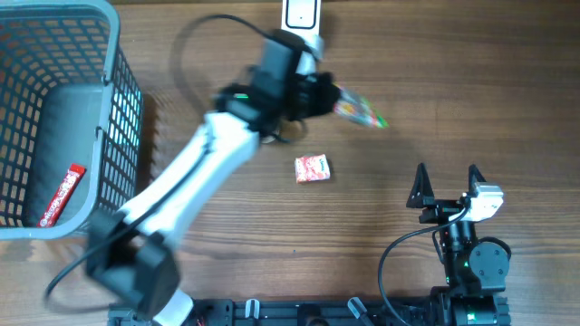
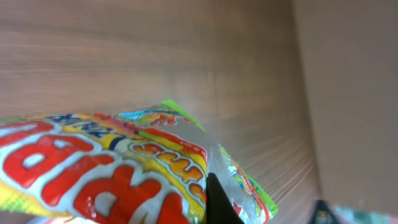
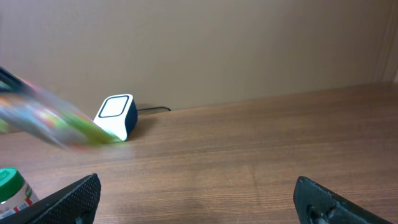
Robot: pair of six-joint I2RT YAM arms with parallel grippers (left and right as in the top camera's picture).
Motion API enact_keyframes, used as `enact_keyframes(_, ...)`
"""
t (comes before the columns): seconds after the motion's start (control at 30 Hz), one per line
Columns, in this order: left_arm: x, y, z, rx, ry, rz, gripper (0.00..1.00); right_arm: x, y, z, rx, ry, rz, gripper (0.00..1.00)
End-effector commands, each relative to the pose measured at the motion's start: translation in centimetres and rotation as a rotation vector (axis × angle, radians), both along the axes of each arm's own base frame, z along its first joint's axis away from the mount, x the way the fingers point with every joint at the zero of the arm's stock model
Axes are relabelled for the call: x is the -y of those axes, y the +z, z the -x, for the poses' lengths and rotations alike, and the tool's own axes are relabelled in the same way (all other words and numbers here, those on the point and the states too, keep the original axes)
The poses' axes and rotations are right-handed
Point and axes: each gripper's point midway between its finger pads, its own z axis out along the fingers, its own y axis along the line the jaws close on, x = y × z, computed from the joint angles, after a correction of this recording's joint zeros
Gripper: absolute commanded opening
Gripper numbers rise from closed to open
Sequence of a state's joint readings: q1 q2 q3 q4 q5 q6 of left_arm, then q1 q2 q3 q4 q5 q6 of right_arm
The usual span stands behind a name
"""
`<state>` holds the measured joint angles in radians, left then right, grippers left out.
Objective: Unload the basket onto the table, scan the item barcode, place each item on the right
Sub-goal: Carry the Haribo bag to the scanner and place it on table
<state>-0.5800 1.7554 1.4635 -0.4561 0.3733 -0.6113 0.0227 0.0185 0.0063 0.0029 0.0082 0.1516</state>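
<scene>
Now, with the left gripper point(image 1: 333, 100) clamped on the colourful plastic candy packet point(image 1: 361, 112), present its barcode squarely to the nearby white box-shaped scanner point(image 1: 300, 15)

Blur and cropped edges

The candy packet point(image 3: 62, 121) is a blur in the right wrist view, and the left wrist view cuts it off at left and below; the scanner point(image 1: 301, 14) runs past the overhead's top edge; a green-capped bottle point(image 3: 12, 190) is clipped at the corner; the small sachet point(image 1: 313, 168) carries print too small to read.
</scene>
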Motion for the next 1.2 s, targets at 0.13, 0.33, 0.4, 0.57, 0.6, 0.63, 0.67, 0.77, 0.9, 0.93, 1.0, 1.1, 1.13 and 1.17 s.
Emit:
enact_keyframes(0.13, 8.3, -9.6, 3.5, -0.061, -0.203, -0.061, 0.04, 0.2, 0.1, 0.0, 0.007, -0.009, 0.014, 1.0)
enact_keyframes(0.33, 9.4, -11.4, 4.4, -0.005, -0.261, -0.128, 0.04, 0.2, 0.1, 0.0, 0.007, -0.009, 0.014, 1.0)
enact_keyframes(0.4, 9.2, -11.4, 4.5, -0.008, -0.262, -0.134, 0.34, 0.2, 0.1, 0.0, 0.007, -0.009, 0.014, 1.0)
enact_keyframes(0.57, 7.9, -9.6, 4.2, 0.071, -0.265, -0.195, 1.0, 0.2, 0.1, 0.0, 0.007, -0.009, 0.014, 1.0)
enact_keyframes(0.6, 7.4, -8.8, 3.8, 0.097, -0.238, -0.217, 1.0, 0.2, 0.1, 0.0, 0.007, -0.009, 0.014, 1.0)
enact_keyframes(0.63, 7.0, -8.2, 3.6, 0.111, -0.222, -0.229, 1.0, 0.2, 0.1, 0.0, 0.007, -0.009, 0.014, 1.0)
enact_keyframes(0.67, 6.5, -7.4, 3.4, 0.134, -0.206, -0.243, 1.0, 0.2, 0.1, 0.0, 0.007, -0.009, 0.014, 1.0)
enact_keyframes(0.77, 5.2, -3.1, 3.7, 0.241, -0.217, -0.26, 1.0, 0.2, 0.1, 0.0, 0.007, -0.009, 0.014, 1.0)
enact_keyframes(0.9, 1.7, 4.2, 3.8, 0.397, -0.12, -0.281, 1.0, 0.2, 0.1, 0.0, 0.007, -0.009, 0.014, 1.0)
enact_keyframes(0.93, 0.7, 6.1, 4.0, 0.438, -0.102, -0.281, 1.0, 0.2, 0.1, 0.0, 0.007, -0.009, 0.014, 1.0)
enact_keyframes(1.0, -2.5, 10.0, 4.2, 0.505, -0.01, -0.287, 1.0, 0.2, 0.1, 0.0, 0.007, -0.009, 0.014, 1.0)
enact_keyframes(1.1, -10.1, 16.0, 4.2, 0.604, 0.212, -0.313, 1.0, 0.2, 0.1, 0.0, 0.007, -0.009, 0.014, 1.0)
enact_keyframes(1.13, -12.7, 17.7, 4.3, 0.629, 0.281, -0.313, 1.0, 0.2, 0.1, 0.0, 0.007, -0.009, 0.014, 0.99)
enact_keyframes(1.17, -15.2, 19.1, 4.6, 0.649, 0.345, -0.311, 1.0, 0.2, 0.1, 0.0, 0.007, -0.009, 0.014, 1.0)
